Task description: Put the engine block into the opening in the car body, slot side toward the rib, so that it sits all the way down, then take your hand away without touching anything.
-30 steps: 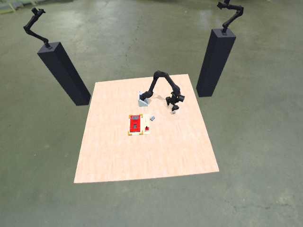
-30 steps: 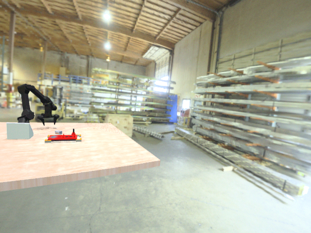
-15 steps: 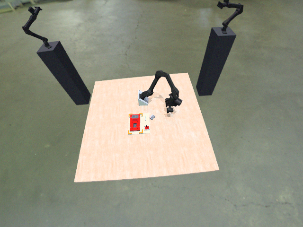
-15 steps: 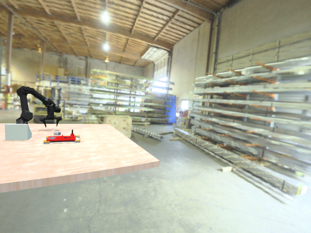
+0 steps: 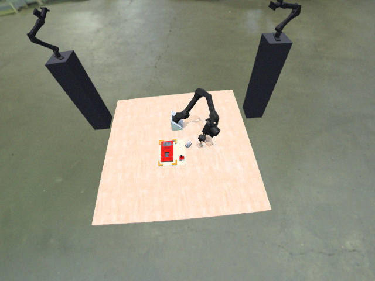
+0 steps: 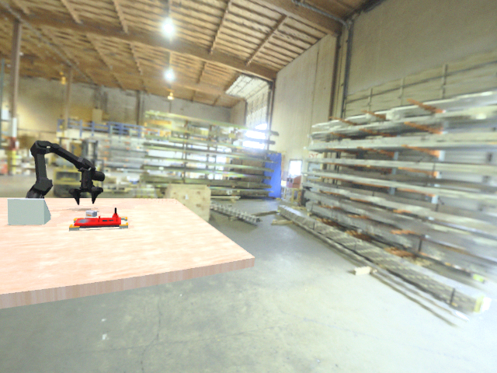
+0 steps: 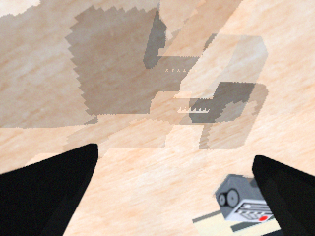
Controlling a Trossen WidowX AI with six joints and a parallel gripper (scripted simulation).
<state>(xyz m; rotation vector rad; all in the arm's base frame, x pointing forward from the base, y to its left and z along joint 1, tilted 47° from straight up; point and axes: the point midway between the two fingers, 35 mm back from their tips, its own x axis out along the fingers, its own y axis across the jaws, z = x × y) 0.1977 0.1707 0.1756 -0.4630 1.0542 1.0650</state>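
The small grey engine block (image 5: 188, 144) (image 6: 92, 211) (image 7: 244, 201) lies on the table next to the pale base plate. The red car body (image 5: 167, 152) (image 6: 97, 221) lies flat on that plate (image 5: 182, 143), inside orange corner brackets, with a grey opening in its middle. My gripper (image 5: 202, 144) (image 6: 85, 200) (image 7: 175, 156) is open and empty. It hangs a little above the table, to the right of the engine block in the top view. In the wrist view the block sits at the lower right, close to the right finger.
A small red part with a black pin (image 5: 181, 157) (image 6: 115, 214) stands on the base plate beside the car body. The arm's grey base block (image 5: 176, 124) (image 6: 27, 211) is at the back of the table. Two dark pillars (image 5: 79, 89) (image 5: 266, 75) with camera arms stand beyond the table.
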